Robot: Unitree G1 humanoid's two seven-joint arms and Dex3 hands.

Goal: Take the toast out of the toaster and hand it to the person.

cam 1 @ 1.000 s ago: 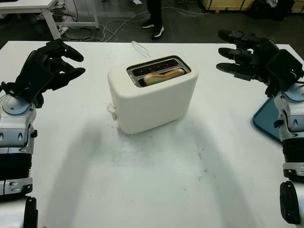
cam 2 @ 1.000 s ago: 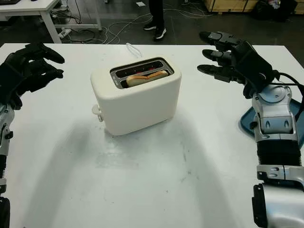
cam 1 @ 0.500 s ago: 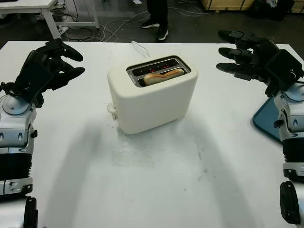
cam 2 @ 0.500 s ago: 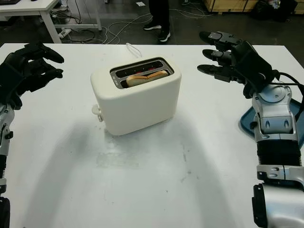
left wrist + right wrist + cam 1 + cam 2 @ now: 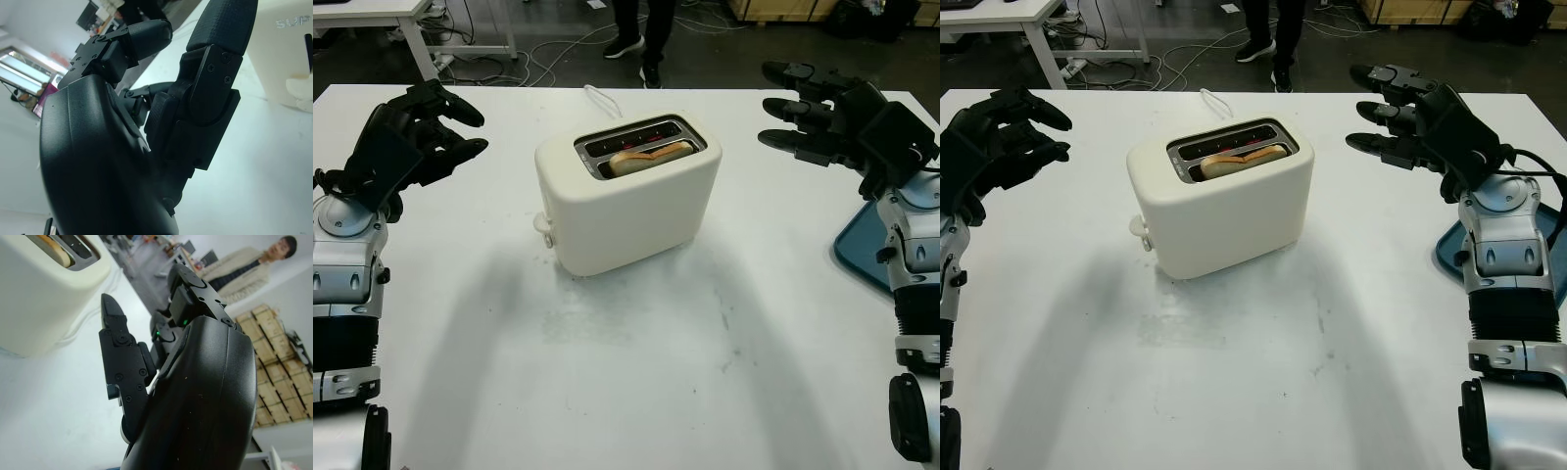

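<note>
A cream toaster (image 5: 626, 201) stands in the middle of the white table (image 5: 636, 372), its slots facing up. One slice of toast (image 5: 651, 157) pokes out of the slot nearer me; the far slot glows red inside. My left hand (image 5: 470, 132) is mostly closed and raised above the table, well to the left of the toaster. My right hand (image 5: 773, 106) is open and held up to the toaster's right, fingers pointing toward it with a gap between. A person's legs and shoes (image 5: 641, 44) stand beyond the far edge. The right wrist view shows the toaster (image 5: 44, 298) and the person (image 5: 244, 269).
A blue tray (image 5: 862, 245) lies at the table's right edge under my right forearm. The toaster's white cord (image 5: 599, 101) runs off the far edge. Cables lie on the floor behind, and another white table (image 5: 382, 15) stands at the far left.
The person's feet beyond the table have shifted a little to the right. Both of my hands and the toaster have stayed where they were.
</note>
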